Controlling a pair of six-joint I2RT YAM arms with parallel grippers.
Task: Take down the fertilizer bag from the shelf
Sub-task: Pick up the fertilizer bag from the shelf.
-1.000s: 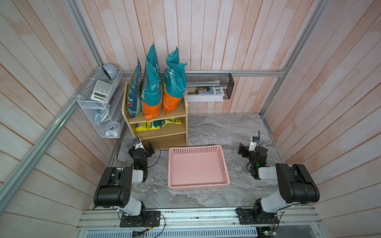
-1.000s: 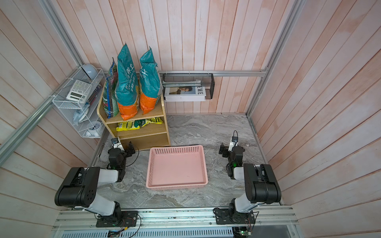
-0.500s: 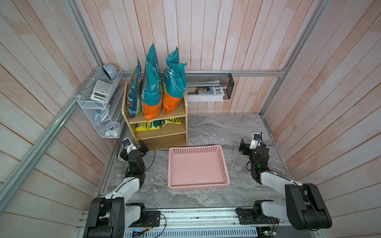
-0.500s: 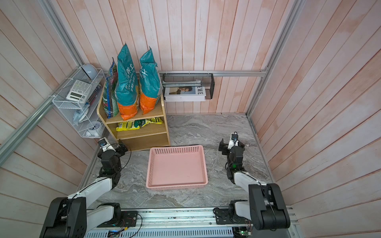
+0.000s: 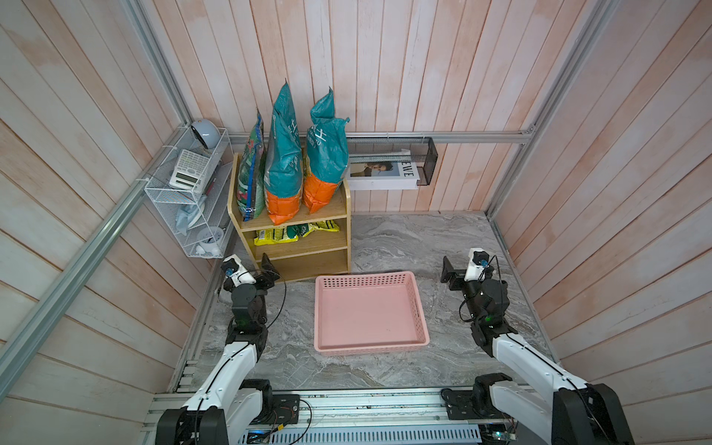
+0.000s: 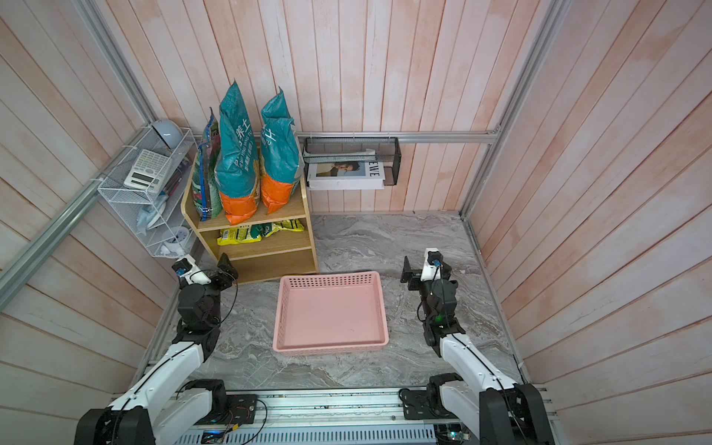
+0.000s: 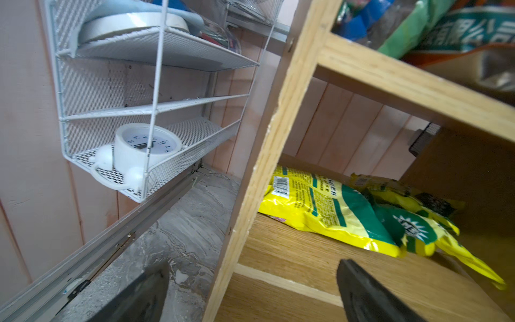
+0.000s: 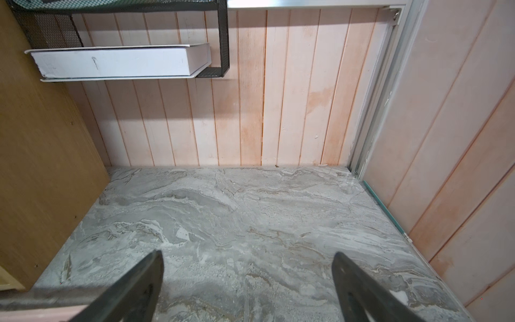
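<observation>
The light-wood shelf (image 5: 312, 266) (image 6: 269, 266) stands at the back left. On its middle tier lies a yellow-and-green fertilizer bag (image 5: 275, 235) (image 6: 237, 235) (image 7: 320, 206), flat, with a second yellow bag (image 7: 412, 223) beside it. My left gripper (image 5: 254, 269) (image 6: 210, 269) (image 7: 252, 267) hovers open just in front of the shelf's left upright (image 7: 267, 156), about level with the bag and apart from it. One finger is outside the upright, the other in front of the tier. My right gripper (image 5: 460, 269) (image 6: 420, 271) (image 8: 248, 255) is open and empty over the marble floor at the right.
Two tall teal-and-orange bags (image 5: 285, 154) and a green printed bag (image 5: 248, 173) stand on the shelf's top. A white wire rack (image 5: 185, 192) with a clock (image 7: 145, 145) hangs left of the shelf. A black mesh basket (image 5: 427, 162) holds a book. A pink basket (image 5: 366, 275) lies mid-floor.
Both arms have unfolded and stretched forward from their bases. The left gripper has swung toward the shelf's left front corner. Both grippers stay open and empty.
</observation>
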